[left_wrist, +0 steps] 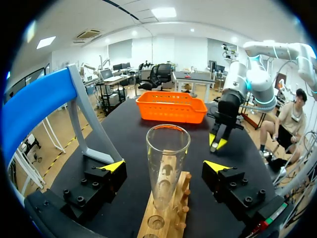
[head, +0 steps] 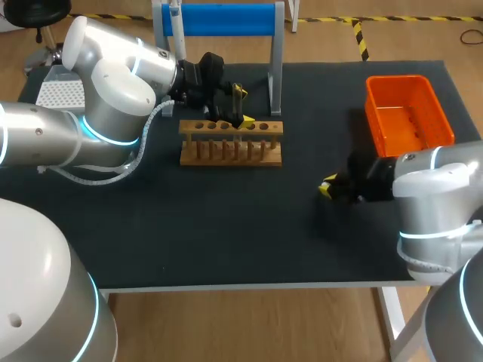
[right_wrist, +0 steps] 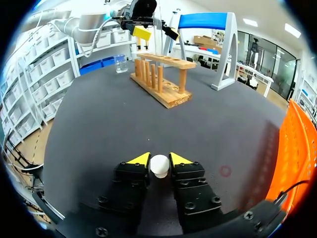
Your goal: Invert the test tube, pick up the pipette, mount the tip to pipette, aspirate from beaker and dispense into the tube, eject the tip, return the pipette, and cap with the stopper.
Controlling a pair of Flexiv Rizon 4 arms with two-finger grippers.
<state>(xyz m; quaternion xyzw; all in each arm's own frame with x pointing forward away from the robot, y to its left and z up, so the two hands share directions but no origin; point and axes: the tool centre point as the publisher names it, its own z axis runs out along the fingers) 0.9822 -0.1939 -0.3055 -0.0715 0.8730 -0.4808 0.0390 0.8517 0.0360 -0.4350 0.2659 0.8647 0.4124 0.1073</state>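
**Left tool.** The left gripper (head: pixel 242 105) hangs over the light wooden test-tube rack (head: pixel 230 151). Its yellow-tipped fingers are spread wide, one to each side of the clear glass test tube (left_wrist: pixel 167 153), and neither touches the glass. The tool is released. The tube stands upright in a rack hole with its mouth up. Judged from this, the inversion step is done or nearly so, and the tube is ready to receive liquid.

**Right tool.** The right gripper (right_wrist: pixel 159 159) sits low over the black table (head: pixel 226 241), well apart from the rack and near the orange plastic basket (head: pixel 407 113). It is clenched on the small white round stopper (right_wrist: pixel 159 166), with both tips against it. Presumably the stopper is being held in reserve for the capping step.

**Other task items.** A small clear glass beaker (right_wrist: pixel 120 63) stands beyond the rack. The blue-topped grey stand (head: pixel 219 19) is behind the rack. A slim white item on it is probably the pipette, but the view is too poor to confirm this.

**Markings.** No legible writing or labels are visible on any item.
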